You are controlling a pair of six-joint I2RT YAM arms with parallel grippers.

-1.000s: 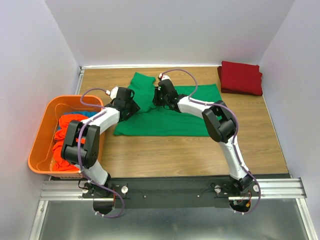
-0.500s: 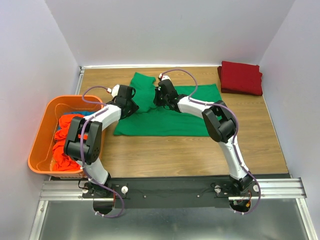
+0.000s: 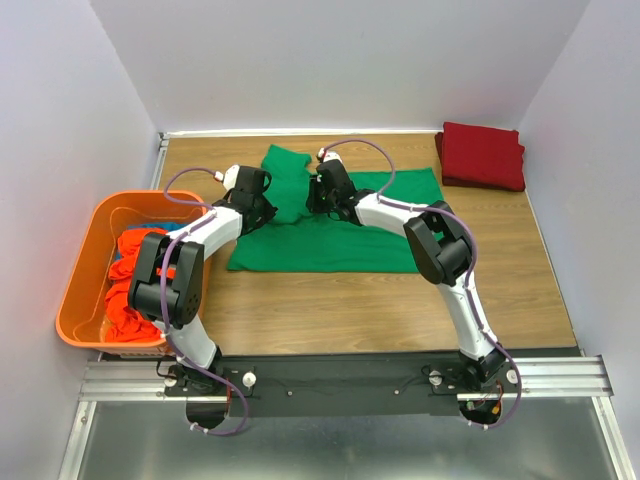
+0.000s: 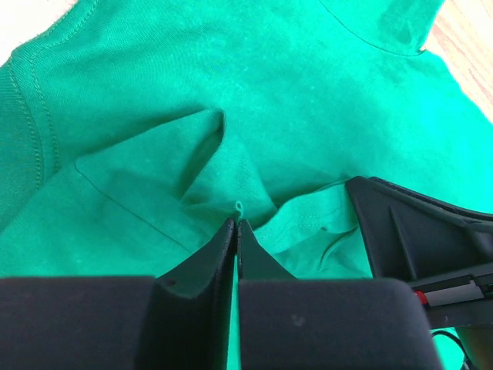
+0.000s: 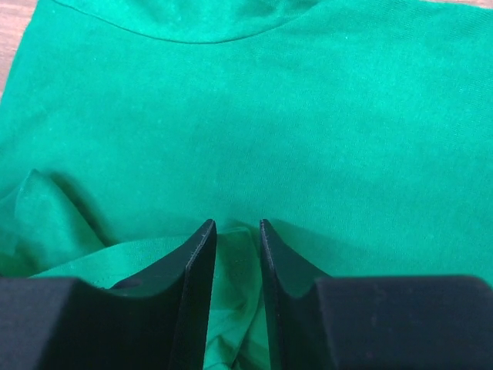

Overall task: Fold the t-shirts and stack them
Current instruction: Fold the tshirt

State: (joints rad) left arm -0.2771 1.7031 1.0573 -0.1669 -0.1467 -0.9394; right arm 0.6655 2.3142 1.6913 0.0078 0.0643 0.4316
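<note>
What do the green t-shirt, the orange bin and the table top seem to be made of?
Green t-shirt: soft knit fabric, probably cotton, matte; stitched hems and limp folds show. Orange bin: likely plastic, smooth and slightly glossy, with a moulded rim. Table top: wood or wood-look laminate; grain lines show, but which one is unclear.

Wood-grain table (image 3: 330, 300): centre, evenly lit. Plain pale back wall (image 3: 330, 60): 12 o'clock. Matching left wall (image 3: 50, 120): 9 o'clock. Right wall (image 3: 600, 120): 3 o'clock. Aluminium rail (image 3: 340, 372): 6 o'clock, with a grey metal panel (image 3: 340, 445) beyond it.
</note>
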